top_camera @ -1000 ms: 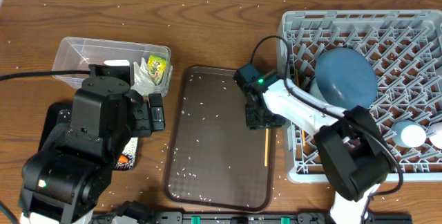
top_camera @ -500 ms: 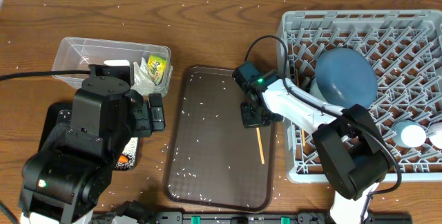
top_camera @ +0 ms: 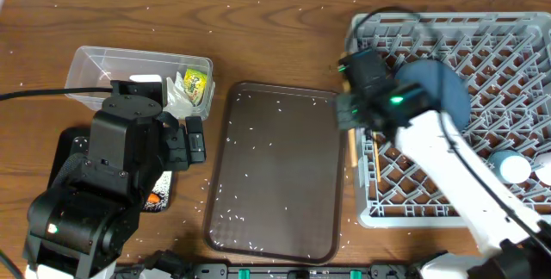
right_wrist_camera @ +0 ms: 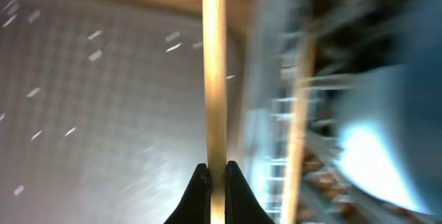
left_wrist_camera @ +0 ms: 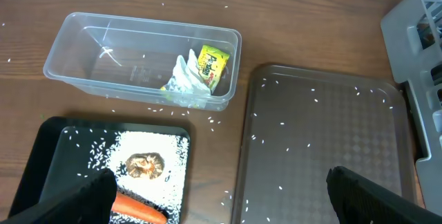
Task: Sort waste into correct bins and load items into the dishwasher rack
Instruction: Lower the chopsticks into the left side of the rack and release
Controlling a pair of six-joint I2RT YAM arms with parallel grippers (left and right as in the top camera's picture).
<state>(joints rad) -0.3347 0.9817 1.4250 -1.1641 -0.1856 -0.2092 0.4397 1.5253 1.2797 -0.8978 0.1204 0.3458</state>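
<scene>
My right gripper (top_camera: 350,122) (right_wrist_camera: 214,175) is shut on a wooden chopstick (right_wrist_camera: 213,65) (top_camera: 352,148), held above the gap between the brown tray and the grey dishwasher rack (top_camera: 516,29). A second chopstick (top_camera: 375,165) (right_wrist_camera: 298,113) lies in the rack, beside the blue plate (top_camera: 435,89) and a light-blue cup (top_camera: 515,169). My left gripper (left_wrist_camera: 221,196) is open above the black tray (left_wrist_camera: 41,155), which holds the carrot (left_wrist_camera: 138,210), the brown lump (left_wrist_camera: 145,166) and rice. The clear tub (left_wrist_camera: 90,37) holds crumpled paper with a yellow-green wrapper (left_wrist_camera: 200,72).
The brown serving tray (top_camera: 275,171) (left_wrist_camera: 324,141) lies in the middle, dotted with rice grains. More grains are scattered over the wooden table (top_camera: 258,29). The rack's left wall (top_camera: 362,184) stands right next to the serving tray.
My right gripper has lifted the chopstick off the brown tray and swung right and up toward the rack's left edge. The left arm has not moved.
</scene>
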